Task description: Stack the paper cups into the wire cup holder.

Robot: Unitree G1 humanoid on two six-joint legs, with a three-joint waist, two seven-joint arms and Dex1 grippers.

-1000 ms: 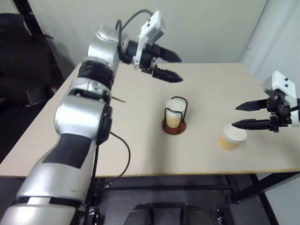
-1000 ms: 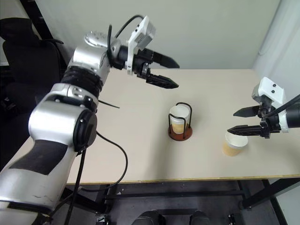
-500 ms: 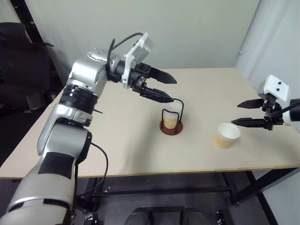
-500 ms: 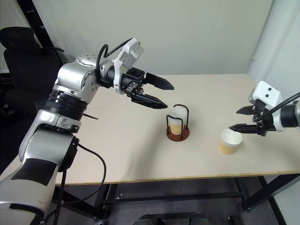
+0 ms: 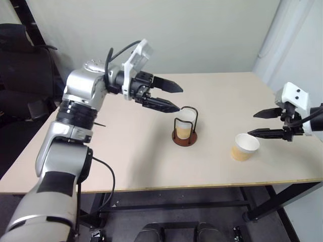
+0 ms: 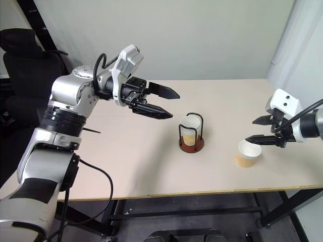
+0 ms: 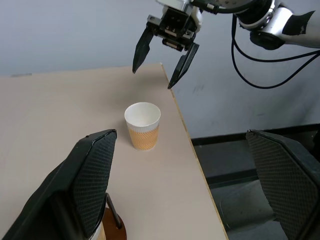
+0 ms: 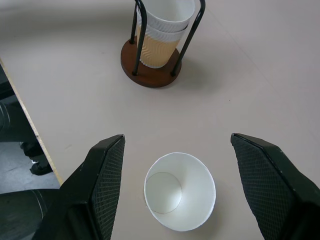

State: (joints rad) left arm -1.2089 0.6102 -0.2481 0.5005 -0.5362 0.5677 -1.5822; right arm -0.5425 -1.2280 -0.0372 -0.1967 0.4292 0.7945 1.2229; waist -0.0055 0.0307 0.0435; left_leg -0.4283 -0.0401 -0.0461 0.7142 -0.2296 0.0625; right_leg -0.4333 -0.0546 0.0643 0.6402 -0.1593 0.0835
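On the left, the left gripper (image 5: 172,97) hangs above the pale, matte wooden table (image 5: 126,151), its two black tapered fingers spread wide and empty, pointing toward the wire cup holder (image 5: 184,128). In the left wrist view the inner faces of its fingers (image 7: 92,175) carry a fine cross-hatched grip texture.

Near the middle of the table stands the wire cup holder: a round, reddish-brown disc base with thin black wire loops rising upright from it. Inside the loops sit two nested paper cups (image 8: 162,30), tapered, with a ribbed tan-orange wall and smooth white rolled rims, one rim just above the other. The lower tip of the left gripper is close to the top of the wire loop, apart from it.

Further right, a third paper cup (image 5: 244,146) stands upright on the table near the front edge, well apart from the holder. Its inside is plain white, with a round flat bottom visible in the right wrist view.

At the far right, the right gripper (image 5: 259,124) hovers just above and beside this loose cup, its textured black fingers (image 8: 102,180) set wide on either side of the rim, touching nothing.
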